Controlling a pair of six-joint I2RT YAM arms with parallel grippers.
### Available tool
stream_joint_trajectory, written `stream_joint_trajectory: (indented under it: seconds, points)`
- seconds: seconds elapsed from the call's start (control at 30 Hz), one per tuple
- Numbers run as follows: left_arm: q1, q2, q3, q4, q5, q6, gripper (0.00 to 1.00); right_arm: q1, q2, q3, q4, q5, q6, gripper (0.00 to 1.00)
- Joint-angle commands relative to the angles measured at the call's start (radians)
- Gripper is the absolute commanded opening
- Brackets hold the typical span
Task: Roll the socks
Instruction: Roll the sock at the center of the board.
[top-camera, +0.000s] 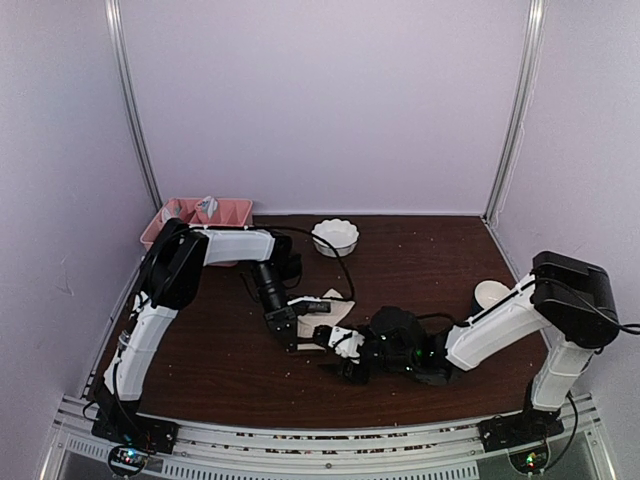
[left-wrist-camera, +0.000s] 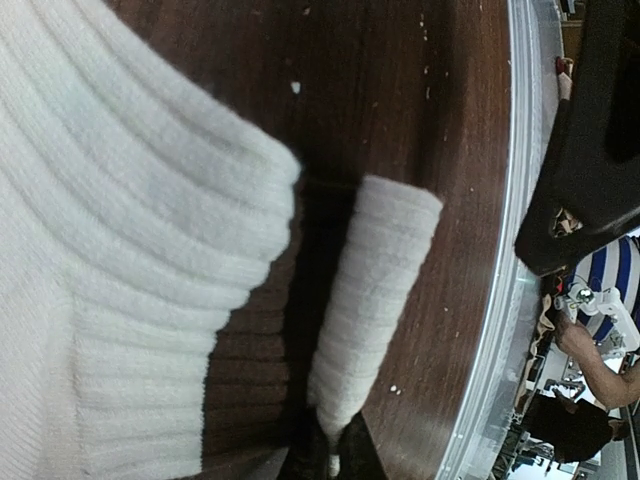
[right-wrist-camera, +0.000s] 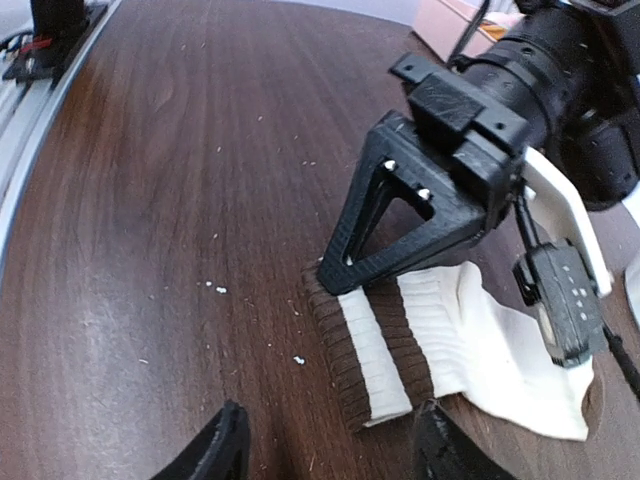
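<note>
The step appeared to be starting the roll, so the cuff needed a tight, even first turn. The cream-and-brown sock (right-wrist-camera: 450, 335) lay at lower right of the right wrist view. The left gripper (right-wrist-camera: 337, 278) was closed, pinching its cuff. The right gripper (right-wrist-camera: 330, 455), jaws apart and empty, hovered just beside the cuff

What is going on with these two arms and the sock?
The left gripper is shut on the ribbed brown-and-cream end of the sock, which lies on the table. The right gripper sits low just in front of that same end, fingers apart, holding nothing.
</note>
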Motion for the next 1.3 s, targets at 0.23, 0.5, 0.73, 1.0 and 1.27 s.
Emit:
stream_joint_trajectory:
  seconds: [0.23, 0.5, 0.73, 1.0, 1.27]
  points:
    - [0.005, 0.042, 0.013, -0.034, -0.046, -0.002, 0.00, 0.002, 0.178, 0.203, -0.180, -0.012, -0.238, 0.39]
    - [0.005, 0.043, 0.021, -0.049, -0.037, 0.017, 0.00, -0.015, 0.255, 0.278, -0.236, 0.006, -0.249, 0.29]
    - [0.005, 0.034, 0.007, -0.078, -0.022, 0.064, 0.01, -0.039, 0.281, 0.271, -0.264, 0.017, -0.237, 0.27]
    - [0.005, 0.048, 0.019, -0.078, -0.045, 0.060, 0.02, -0.039, 0.265, 0.268, -0.301, 0.024, -0.262, 0.33]
    - [0.005, -0.004, 0.018, -0.066, -0.050, 0.076, 0.06, -0.060, 0.298, 0.315, -0.427, -0.047, -0.231, 0.15]
